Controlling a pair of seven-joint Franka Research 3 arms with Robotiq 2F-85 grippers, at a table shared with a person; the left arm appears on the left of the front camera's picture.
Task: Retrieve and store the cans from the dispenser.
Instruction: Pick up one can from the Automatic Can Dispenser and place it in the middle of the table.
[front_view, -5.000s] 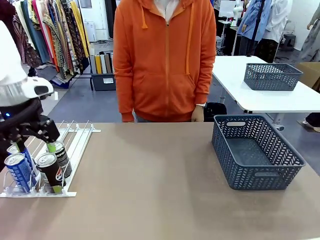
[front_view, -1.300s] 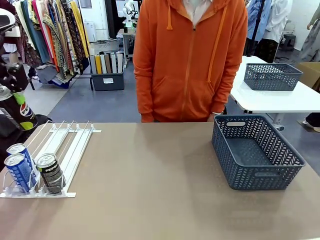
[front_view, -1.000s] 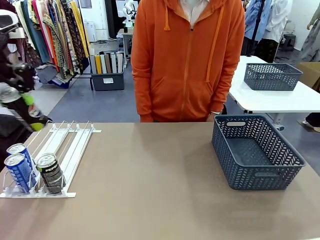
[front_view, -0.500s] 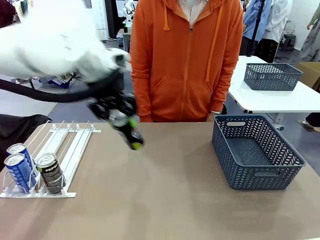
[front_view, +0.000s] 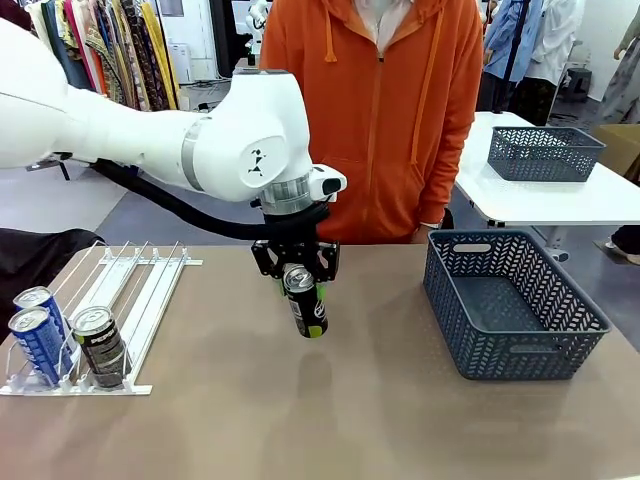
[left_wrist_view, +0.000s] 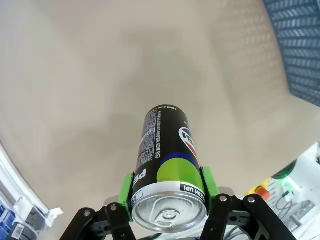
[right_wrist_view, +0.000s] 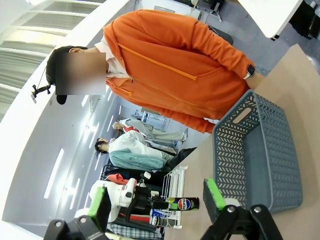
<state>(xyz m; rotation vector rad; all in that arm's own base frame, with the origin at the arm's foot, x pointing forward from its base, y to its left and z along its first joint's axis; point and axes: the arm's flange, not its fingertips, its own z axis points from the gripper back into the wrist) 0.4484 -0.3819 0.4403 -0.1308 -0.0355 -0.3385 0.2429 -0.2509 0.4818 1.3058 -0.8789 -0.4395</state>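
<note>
Since half a second ago the left arm has swung from near the far end of the dispenser (front_view: 150, 285) out over the middle of the surface (front_view: 360, 420), and the black can (front_view: 307, 308) (left_wrist_view: 167, 145) it carries has gone from a blurred slant to nearly upright. Now the left gripper (front_view: 297, 268) (left_wrist_view: 167, 192) hangs in front of the person (front_view: 375, 120) in the orange hoodie, its jaws pinching the black can just below the silver top, with green pads pressed on 2 opposite sides. This can has a green patch and white print, and it appears to hang clear of the surface. It sits between the dispenser and the blue-grey mesh basket (front_view: 515, 310) (right_wrist_view: 260, 160), well apart from both.

At the near end of the dispenser, on the left of the surface, stand 3 cans: 2 blue cans (front_view: 40, 345), 1 behind the other, and just beside them on the right 1 black can with grey marks (front_view: 100, 345).

From the right wrist, the right gripper (right_wrist_view: 157, 200) has its jaws spread wide, and the basket lies beyond them on the right.
</note>
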